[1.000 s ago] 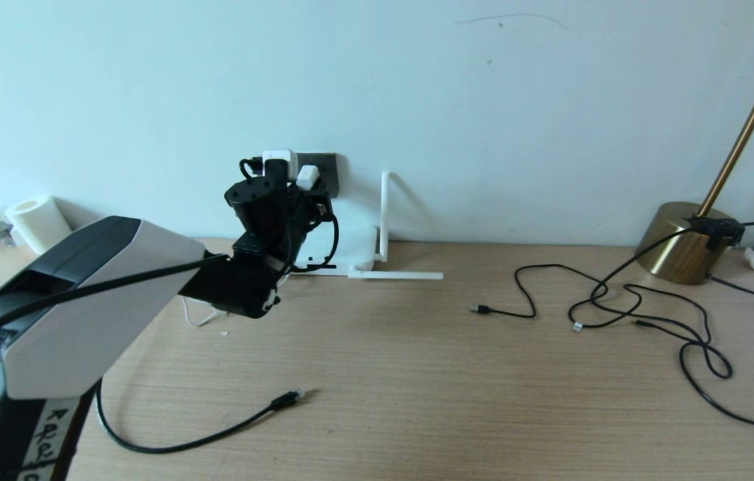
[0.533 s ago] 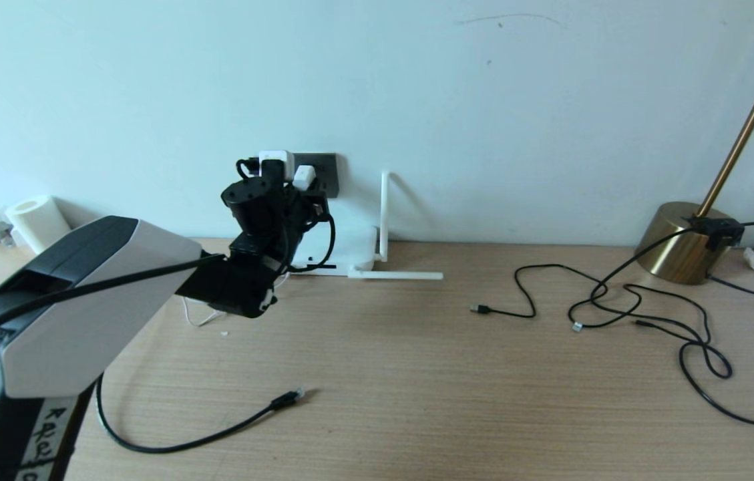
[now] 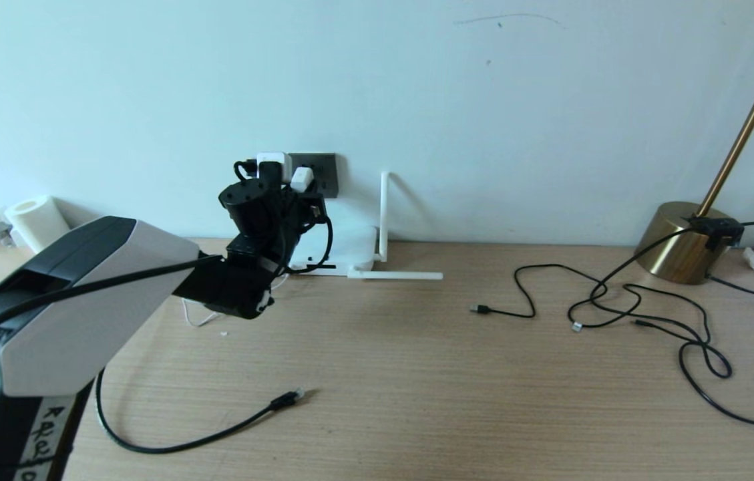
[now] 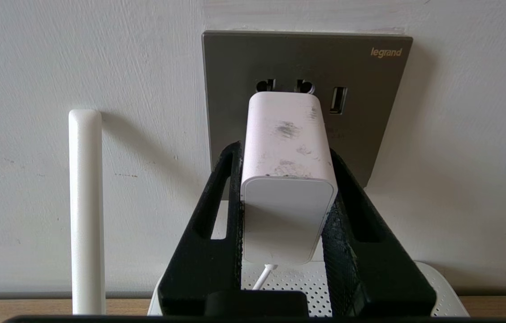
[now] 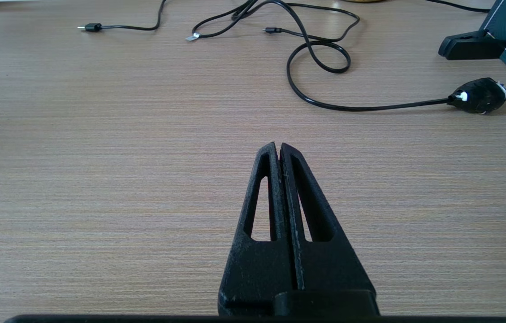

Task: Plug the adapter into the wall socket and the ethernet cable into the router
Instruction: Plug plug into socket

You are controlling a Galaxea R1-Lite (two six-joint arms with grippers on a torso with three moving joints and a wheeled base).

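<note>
My left wrist view shows what my head view cannot: the adapter (image 4: pixel 286 175) sits clamped between the two black fingers (image 4: pixel 217 215) of my left gripper (image 4: pixel 285 152), its front end up against the dark grey wall socket (image 4: pixel 369 116), just under the row of pin holes. Whether its prongs are in, I cannot tell. Its thin white cord (image 4: pixel 264 276) drops from its rear end, behind my fingertips. Below my jaws lies the router (image 4: pixel 436 291), its perforated white top showing, and one upright antenna (image 4: pixel 84 211) stands to the side of them against the wall.

From the head view, my left gripper (image 3: pixel 296 184) is raised to the wall socket (image 3: pixel 323 170), with the adapter (image 3: pixel 301 179) showing only as a small white block at its tip. The ethernet cable (image 3: pixel 216 434) lies loose on the table (image 3: pixel 417 374), well behind my left jaws, its plug end resting on the wood.

My right gripper (image 5: pixel 278 148) appears only in its own wrist view: fingers pressed together on nothing, low over bare table, with thin black cables (image 5: pixel 320 58) well ahead of it.
</note>
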